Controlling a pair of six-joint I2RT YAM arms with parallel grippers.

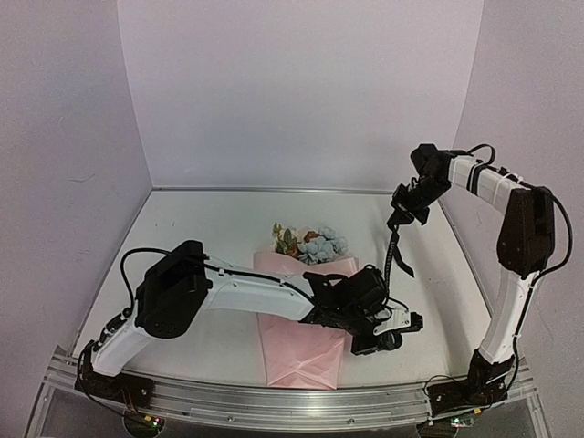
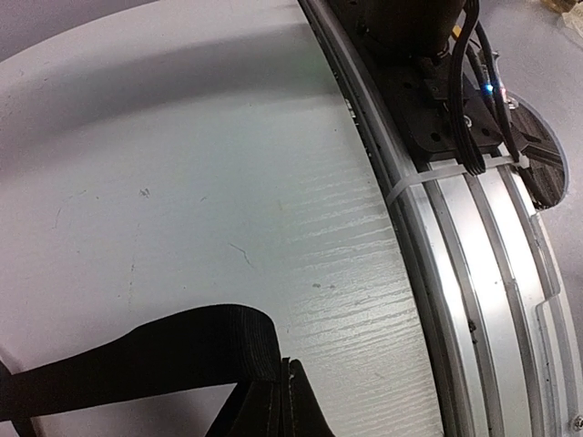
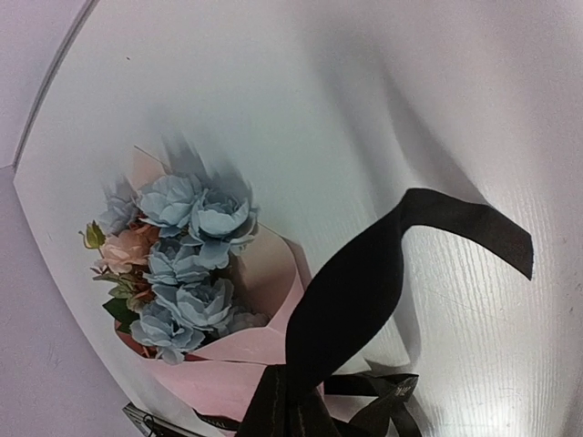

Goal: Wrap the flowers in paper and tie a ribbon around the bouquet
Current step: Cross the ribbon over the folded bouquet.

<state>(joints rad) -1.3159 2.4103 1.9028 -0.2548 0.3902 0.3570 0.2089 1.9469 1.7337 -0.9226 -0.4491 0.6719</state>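
Pink paper [image 1: 297,351] lies as a cone on the white tabletop [image 1: 201,228] near the middle of the overhead view, its open end toward 12 o'clock and its narrow end toward 6. The flowers [image 1: 318,245], mostly pale blue with some peach and white, poke out of the open end, so the bouquet [image 3: 214,300] rests flat on its side. The left arm [image 1: 246,292] reaches across the paper from 9 o'clock, and the left claw [image 2: 284,401] sits at about 5 o'clock from the flower heads, its fingers pressed together on the black ribbon [image 1: 394,255]. In the left wrist view the ribbon runs off toward 9 o'clock above the tabletop. The right claw [image 1: 400,217] hangs raised at about 2 o'clock from the flowers, clamped on the ribbon, which drops from it toward the bouquet. In the right wrist view a loose end curls out toward 3 o'clock.
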